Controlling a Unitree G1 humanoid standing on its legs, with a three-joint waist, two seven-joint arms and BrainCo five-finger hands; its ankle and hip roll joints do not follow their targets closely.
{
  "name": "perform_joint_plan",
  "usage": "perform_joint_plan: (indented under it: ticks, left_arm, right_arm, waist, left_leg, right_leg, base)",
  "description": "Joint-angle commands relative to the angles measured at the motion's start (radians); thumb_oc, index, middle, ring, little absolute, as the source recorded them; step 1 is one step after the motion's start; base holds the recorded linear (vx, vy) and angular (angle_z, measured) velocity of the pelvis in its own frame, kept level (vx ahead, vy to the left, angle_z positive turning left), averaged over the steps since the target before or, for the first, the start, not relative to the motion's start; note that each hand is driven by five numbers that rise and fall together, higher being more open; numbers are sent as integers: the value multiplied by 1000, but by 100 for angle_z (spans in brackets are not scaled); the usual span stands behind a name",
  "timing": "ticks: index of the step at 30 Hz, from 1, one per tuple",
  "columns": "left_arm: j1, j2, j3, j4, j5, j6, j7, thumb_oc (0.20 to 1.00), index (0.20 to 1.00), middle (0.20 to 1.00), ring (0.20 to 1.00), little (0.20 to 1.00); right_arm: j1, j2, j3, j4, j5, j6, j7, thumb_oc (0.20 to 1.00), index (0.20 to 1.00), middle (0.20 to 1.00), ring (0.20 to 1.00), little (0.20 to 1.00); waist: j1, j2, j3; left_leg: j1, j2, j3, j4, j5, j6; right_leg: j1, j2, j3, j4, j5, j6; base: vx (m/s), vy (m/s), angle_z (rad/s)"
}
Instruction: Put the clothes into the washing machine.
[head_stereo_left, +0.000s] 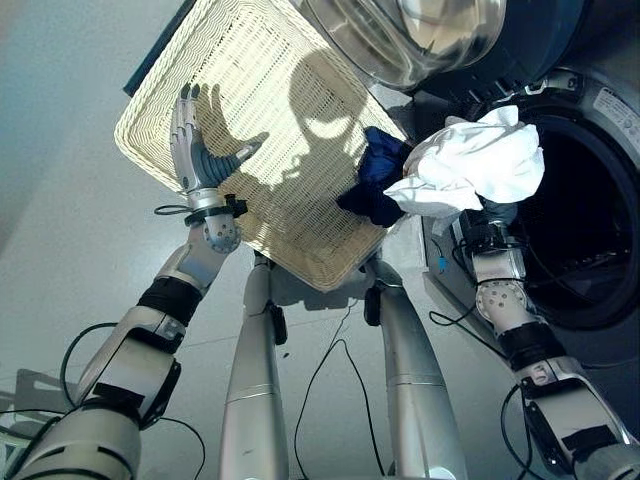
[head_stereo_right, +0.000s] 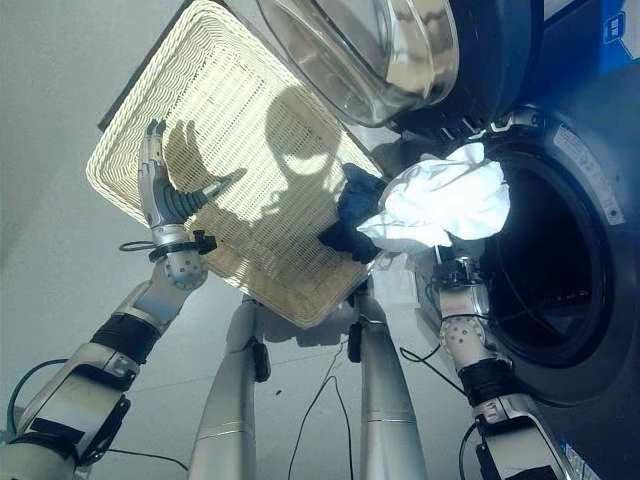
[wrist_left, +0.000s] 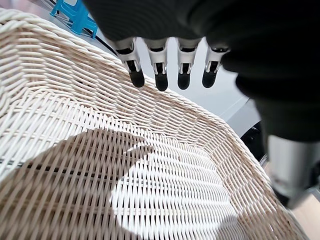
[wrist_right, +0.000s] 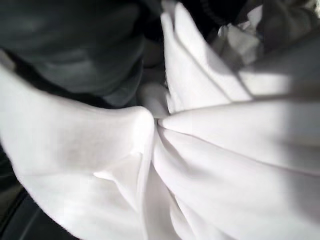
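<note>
We see a cream wicker basket (head_stereo_left: 262, 110), rectangular with rounded corners and a tight woven weave, lying on the pale smooth floor (head_stereo_left: 60, 130) in front of the washing machine (head_stereo_left: 600, 200); most of its woven bottom is bare, and 1 dark blue garment (head_stereo_left: 377, 180) sits crumpled in the corner nearest the machine, partly draped over the rim. The white cloth (head_stereo_left: 470, 165), a soft bundle with deep folds, is held up in the air between that basket corner and the machine's round dark drum opening (head_stereo_left: 585, 220), touching the blue garment at its lower edge (whether any of it has passed the opening's edge, we cannot tell). The right hand (head_stereo_left: 487, 214) comes up under this bundle, and its fingers are buried in the fabric, so we cannot tell how they are set; the right wrist view shows white folds gathered to 1 pinched point against a dark background. The machine's door (head_stereo_left: 420, 35), a shiny domed glass bowl in a metal ring, stands swung open above the basket's far side. The left hand (head_stereo_left: 195, 150) hovers over the basket's left part, fingers (wrist_left: 160, 70) straight and spread, thumb apart, holding nothing; the woven rim curves past the dark fingertips
</note>
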Motion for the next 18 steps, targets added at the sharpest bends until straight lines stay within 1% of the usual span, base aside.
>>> perform_joint_plan:
  ticks: [1,2,6,7,8,9,10,11,12,13,14,15,17,18]
  left_arm:
    - [-43,13,3,5,-34,-54,41,1000,1000,1000,1000,1000]
    - [-52,17,-5,22,-43,-66,43,1000,1000,1000,1000,1000]
    - [-81,15,-28,76,-52,-76,44,1000,1000,1000,1000,1000]
    - [-93,18,-35,97,-60,-83,39,1000,1000,1000,1000,1000]
    - [-98,18,-38,106,-62,-86,36,1000,1000,1000,1000,1000]
    - [-115,19,-51,131,-71,-94,30,1000,1000,1000,1000,1000]
    - [-122,20,-58,142,-76,-96,26,1000,1000,1000,1000,1000]
    - [-137,20,-72,164,-84,-100,19,1000,1000,1000,1000,1000]
    - [-142,21,-77,170,-89,-103,16,1000,1000,1000,1000,1000]
    - [-162,28,-93,188,-100,-107,6,1000,1000,1000,1000,1000]
    - [-162,28,-93,188,-100,-107,6,1000,1000,1000,1000,1000]
    - [-169,32,-121,209,-107,-110,2,1000,1000,1000,1000,1000]
    - [-169,32,-121,209,-107,-110,2,1000,1000,1000,1000,1000]
    - [-181,40,-138,211,-113,-108,-1,1000,1000,1000,1000,1000]
  right_arm:
    - [1,-51,-36,-37,55,-25,38,200,200,200,200,200]
    - [2,-57,-31,24,103,-20,52,200,200,200,200,200]
    - [-10,-56,-47,187,238,-2,59,200,200,200,200,200]
    - [-19,-57,-60,248,291,12,59,200,200,200,200,200]
    - [-25,-58,-68,278,307,22,51,200,200,200,200,200]
    - [-49,-68,-93,355,331,11,6,200,200,200,200,200]
    - [-60,-76,-104,387,349,11,-19,200,200,200,200,200]
    - [-86,-98,-122,459,349,21,-63,200,200,200,200,200]
    - [-95,-108,-128,481,347,21,-78,200,200,200,200,200]
    - [-135,-147,-143,547,361,39,-155,200,200,200,200,200]
    - [-135,-147,-143,547,361,39,-155,200,200,200,200,200]
    - [-181,-213,-155,648,322,88,-276,200,200,200,200,200]
    - [-181,-213,-155,648,322,88,-276,200,200,200,200,200]
    - [-219,-262,-150,686,328,78,-369,200,200,200,200,200]
  waist:
    - [6,-14,-12]
    - [7,-12,-12]
    - [8,-10,-12]
    - [10,-9,-12]
    - [10,-8,-12]
    - [14,-5,-12]
    - [15,-3,-12]
    - [18,-2,-12]
    - [19,-1,-12]
    - [22,-2,-12]
    - [22,-2,-12]
    - [29,-4,-12]
    - [29,-4,-12]
    - [32,-6,-12]
  left_leg:
    - [-3,-55,16,77,-97,-26]
    - [-4,-54,18,77,-96,-26]
    - [-2,-53,16,77,-99,-28]
    - [-1,-53,16,78,-100,-27]
    - [-1,-53,15,79,-101,-26]
    - [-2,-53,15,81,-102,-25]
    - [-2,-52,15,82,-103,-25]
    - [-2,-51,14,85,-105,-26]
    - [-2,-51,13,86,-105,-26]
    - [-13,-53,10,90,-98,-24]
    - [-13,-53,10,90,-98,-24]
    - [-5,-52,2,100,-112,-24]
    - [-5,-52,2,100,-112,-24]
    - [-20,-54,-4,104,-104,-21]
  right_leg:
    - [83,35,-46,-257,201,121]
    - [83,35,-46,-257,202,120]
    - [85,36,-45,-258,201,119]
    - [87,36,-45,-257,200,118]
    - [87,36,-45,-257,200,118]
    - [88,36,-47,-257,199,117]
    - [89,35,-48,-257,199,117]
    - [91,33,-50,-255,198,118]
    - [91,33,-51,-255,198,118]
    - [83,30,-53,-258,209,117]
    - [83,30,-53,-258,209,117]
    - [97,28,-59,-255,204,121]
    - [97,28,-59,-255,204,121]
    - [88,26,-64,-259,218,121]
  base:
    - [0,0,0]
    - [0,0,0]
    - [0,0,0]
    - [0,0,0]
    - [0,0,0]
    - [0,0,0]
    - [0,0,0]
    - [4,-27,-4]
    - [-6,-50,-6]
    - [-9,-35,-5]
    - [9,-88,-4]
    - [19,-59,-1]
    - [2,-52,-5]
    - [-11,-188,-9]
